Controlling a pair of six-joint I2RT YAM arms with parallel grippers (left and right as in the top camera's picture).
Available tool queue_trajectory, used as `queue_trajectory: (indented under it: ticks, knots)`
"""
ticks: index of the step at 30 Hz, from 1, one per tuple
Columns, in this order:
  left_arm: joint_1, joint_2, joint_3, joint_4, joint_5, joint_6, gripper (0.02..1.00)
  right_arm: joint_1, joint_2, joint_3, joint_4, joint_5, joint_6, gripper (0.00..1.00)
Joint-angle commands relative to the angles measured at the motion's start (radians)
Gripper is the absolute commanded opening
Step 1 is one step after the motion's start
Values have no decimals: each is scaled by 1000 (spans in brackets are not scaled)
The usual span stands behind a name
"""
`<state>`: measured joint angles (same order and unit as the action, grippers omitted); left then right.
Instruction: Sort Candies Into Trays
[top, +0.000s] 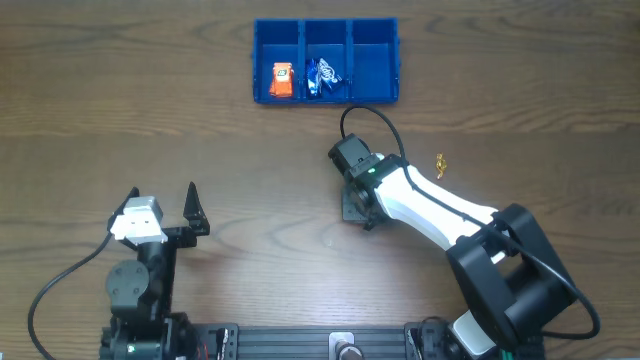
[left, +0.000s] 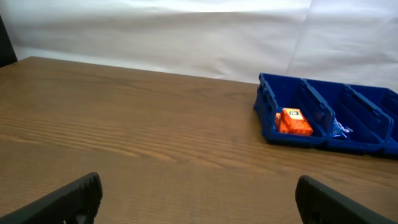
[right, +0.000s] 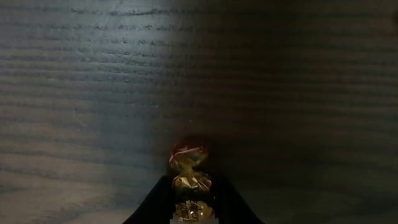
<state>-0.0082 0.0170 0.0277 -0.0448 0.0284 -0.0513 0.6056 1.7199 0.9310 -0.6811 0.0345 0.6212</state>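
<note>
Right gripper (right: 193, 194) is clamped on a gold candy (right: 189, 177), low over the table (top: 100, 100), on the arm-base side of the blue tray (top: 375, 60) and level with its right bin. Left gripper (left: 199, 198) has its jaws wide apart with nothing between them, well apart from the tray, off its left end. A second gold candy (top: 440, 165) lies on the table, just off the tray's right end. In the tray: orange candy (top: 282, 81) in the left bin, blue candy (top: 322, 77) in the middle bin.
</note>
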Motion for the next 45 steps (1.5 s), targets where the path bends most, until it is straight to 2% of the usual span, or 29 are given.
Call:
queue_trajectory:
  ticks: [1,6,8,9,11,17,20,23,31,38,40,43,44,45]
  knots:
    - [4,-4,-21,-35,-5,3,996,3,-13,-5,14,15,4,167]
    - [4,-4,-21,-35,-5,3,998,3,-186,63,-37,22,-38,152]
    - [4,-4,-21,-35,-5,3,998,-8,-248,149,-104,71,-54,152]
    - [4,-4,-21,-35,-5,3,998,-34,-258,242,-180,123,-59,152]
    - [4,-4,-21,-35,-5,3,998,-95,-218,423,-270,170,-114,152]
    - [4,-4,-21,-35,-5,3,998,-200,32,857,-280,253,-258,152]
    - [4,-4,-21,-35,-5,3,998,-227,179,1020,-267,253,-320,152]
    - [4,-4,-21,-35,-5,3,998,-247,307,1120,-263,248,-331,152]
    - [4,-4,-21,-35,-5,3,998,-299,470,1136,-195,163,-331,154]
    - [4,-4,-21,-35,-5,3,996,-297,531,1136,-164,154,-332,165]
    - [4,-4,-21,-35,-5,3,998,-297,536,1136,-163,154,-331,202]
    - [4,-4,-21,-35,-5,3,998,-297,536,1136,-165,150,-332,354]
    - [4,-4,-21,-35,-5,3,998,-298,536,1136,-165,139,-332,509]
    - [4,-4,-21,-35,-5,3,998,-298,536,1136,-165,120,-335,581]
